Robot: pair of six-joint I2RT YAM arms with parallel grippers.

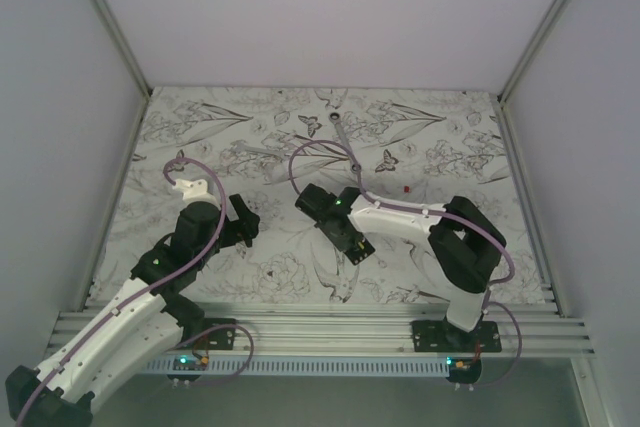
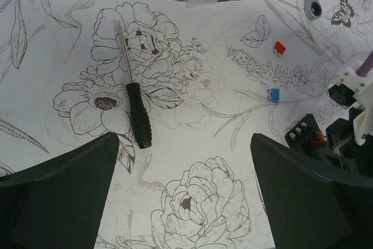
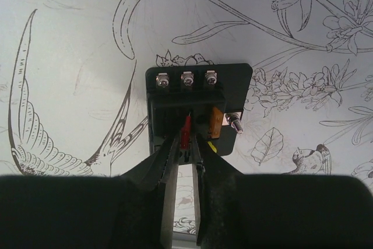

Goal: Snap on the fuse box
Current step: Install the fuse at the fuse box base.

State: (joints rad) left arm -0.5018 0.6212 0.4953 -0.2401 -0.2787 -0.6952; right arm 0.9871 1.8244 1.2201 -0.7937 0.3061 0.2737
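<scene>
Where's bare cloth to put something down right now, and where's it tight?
Free: the printed cloth between the slim black-handled screwdriver and the small blue fuse, ahead of the left gripper. Crowded: around the black plastic fuse box, where the right gripper sits, with a small loose red fuse nearby.

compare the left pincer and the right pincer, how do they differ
The left pincer stands wide open; the right pincer has its fingers only a sliver apart.
Nothing but bare table lies between the left pincer's fingers; the right pincer's tips flank a red fuse in the fuse box.
The left pincer hangs near a screwdriver; the right pincer is over the fuse box.
Both are black; the right one points down at the table, the left one slants well forward.
</scene>
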